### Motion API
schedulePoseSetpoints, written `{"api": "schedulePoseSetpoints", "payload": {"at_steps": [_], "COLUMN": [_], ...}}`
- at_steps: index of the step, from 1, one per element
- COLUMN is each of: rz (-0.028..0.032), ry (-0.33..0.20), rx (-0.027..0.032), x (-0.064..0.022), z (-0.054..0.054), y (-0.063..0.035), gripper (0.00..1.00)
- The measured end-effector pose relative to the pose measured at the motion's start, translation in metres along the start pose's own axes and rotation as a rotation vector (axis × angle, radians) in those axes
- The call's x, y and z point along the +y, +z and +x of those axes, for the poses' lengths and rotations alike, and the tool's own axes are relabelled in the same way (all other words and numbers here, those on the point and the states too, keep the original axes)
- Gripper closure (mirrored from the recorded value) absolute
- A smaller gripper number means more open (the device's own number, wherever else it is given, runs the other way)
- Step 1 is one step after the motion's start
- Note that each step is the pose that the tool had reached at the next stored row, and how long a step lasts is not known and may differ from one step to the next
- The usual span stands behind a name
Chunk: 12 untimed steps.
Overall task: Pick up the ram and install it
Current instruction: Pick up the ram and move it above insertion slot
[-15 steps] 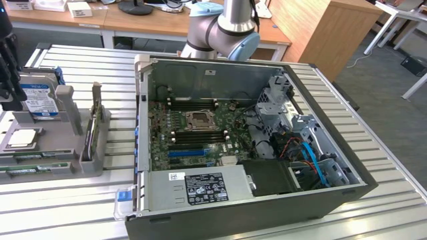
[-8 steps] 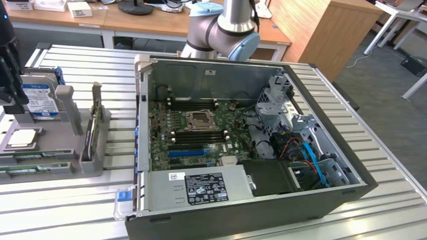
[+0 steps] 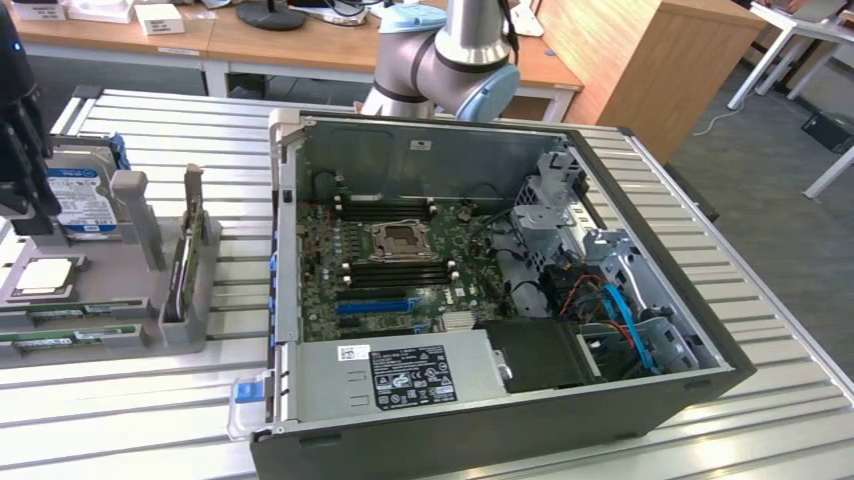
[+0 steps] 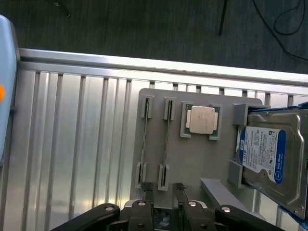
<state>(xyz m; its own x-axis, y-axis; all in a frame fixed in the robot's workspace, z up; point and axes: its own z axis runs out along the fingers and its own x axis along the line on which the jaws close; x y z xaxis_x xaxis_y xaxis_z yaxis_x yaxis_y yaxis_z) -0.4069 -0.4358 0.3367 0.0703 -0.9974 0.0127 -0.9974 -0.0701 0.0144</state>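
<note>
Two ram sticks stand on edge in slots of a grey holder tray (image 4: 187,159): one ram stick (image 4: 146,139) and a second ram stick (image 4: 166,139) beside it. In the exterior view they are thin green strips (image 3: 67,315) at the tray's front. My gripper (image 4: 162,188) hovers above one end of the sticks, open, its dark fingertips (image 4: 179,186) straddling the line of the second stick with nothing held. In the exterior view the gripper (image 3: 27,190) hangs over the tray at the far left. The open computer case (image 3: 694,385) shows its motherboard (image 3: 387,260).
On the same tray sit a square silver processor (image 4: 201,120) and a hard drive (image 4: 267,154) with a blue-white label. The tray and case rest on a ribbed metal table (image 4: 72,144). The arm's base (image 3: 447,70) stands behind the case.
</note>
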Motion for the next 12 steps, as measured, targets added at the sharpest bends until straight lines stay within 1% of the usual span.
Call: {"api": "schedulePoseSetpoints", "payload": {"at_steps": [6,12], "rz": [0.0001,0.0001], "ry": [0.000,0.000], "rx": [0.0000,0.0000], "x": [-0.0001,-0.0001], "z": [-0.0001,-0.0001], "y": [0.0058,0.0096], "gripper": [0.70,0.70]}}
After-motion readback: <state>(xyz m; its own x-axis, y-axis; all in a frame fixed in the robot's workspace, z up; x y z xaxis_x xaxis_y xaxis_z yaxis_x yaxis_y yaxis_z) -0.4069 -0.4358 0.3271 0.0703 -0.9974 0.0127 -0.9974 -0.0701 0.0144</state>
